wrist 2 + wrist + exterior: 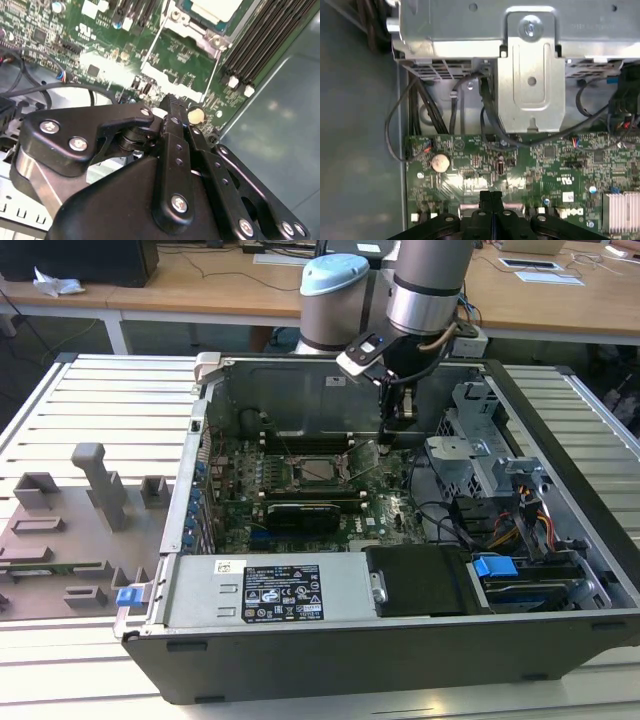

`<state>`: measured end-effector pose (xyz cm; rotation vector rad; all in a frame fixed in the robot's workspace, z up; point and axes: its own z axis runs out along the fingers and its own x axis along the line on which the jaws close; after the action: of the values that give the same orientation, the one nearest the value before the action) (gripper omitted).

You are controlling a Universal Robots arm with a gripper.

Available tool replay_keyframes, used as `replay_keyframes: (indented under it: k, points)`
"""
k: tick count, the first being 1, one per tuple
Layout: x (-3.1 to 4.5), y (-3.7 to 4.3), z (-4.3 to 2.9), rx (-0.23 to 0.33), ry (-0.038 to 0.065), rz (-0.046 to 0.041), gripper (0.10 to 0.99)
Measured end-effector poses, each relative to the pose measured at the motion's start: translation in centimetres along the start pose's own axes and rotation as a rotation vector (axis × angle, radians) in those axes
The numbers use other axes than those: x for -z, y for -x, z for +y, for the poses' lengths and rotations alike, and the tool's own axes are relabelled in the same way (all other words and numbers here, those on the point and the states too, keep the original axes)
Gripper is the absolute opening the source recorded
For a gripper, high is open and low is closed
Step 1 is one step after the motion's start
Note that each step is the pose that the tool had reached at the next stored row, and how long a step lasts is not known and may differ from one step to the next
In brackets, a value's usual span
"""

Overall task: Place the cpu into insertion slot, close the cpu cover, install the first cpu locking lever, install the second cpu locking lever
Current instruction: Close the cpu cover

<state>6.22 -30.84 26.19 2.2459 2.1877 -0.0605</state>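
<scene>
Exterior view, left to right: grey fixture blocks [95, 475] on the bench [90, 390], then the open computer case [300, 650] with the green motherboard [390, 512] inside. Insertion slot [298, 480] is mid-board. The cpu [322, 471] sits in it, pale top showing. The cpu cover [195, 27] looks tilted up beside the chip, so only step one reads as done.

Gripper [392, 438] hangs low over the board just to the exterior view's right of the slot, short of the drive cage [468, 452]. Jaws are pressed together in both wrist views, nothing pinched between them. The tips are near the board by the coin cell [196, 116].

The thin lever rod [154, 47] and second rod [214, 74] run out from the socket corners. They look unlatched, though I can't tell for sure. Can't tell if the tips touch either rod. Judgement: about a quarter done, closing the cover and both lever installs left.
</scene>
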Motion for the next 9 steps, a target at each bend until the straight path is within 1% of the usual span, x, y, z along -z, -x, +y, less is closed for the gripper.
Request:
replay_keyframes:
  k: [2, 4, 5, 7, 9]
  points:
    - [-0.39, -0.06, 0.3, 0.0, -0.001, -0.0001, 0.106]
    - [-0.74, -0.08, 0.4, 0.0, -0.002, -0.0001, 0.106]
    - [-1.05, -0.1, 0.46, 0.0, -0.002, 0.0, 0.106]
    - [-1.59, -0.11, 0.47, 0.0, -0.002, -0.0005, 0.106]
    - [-1.65, -0.11, 0.3, 0.0, -0.002, -0.0006, 0.106]
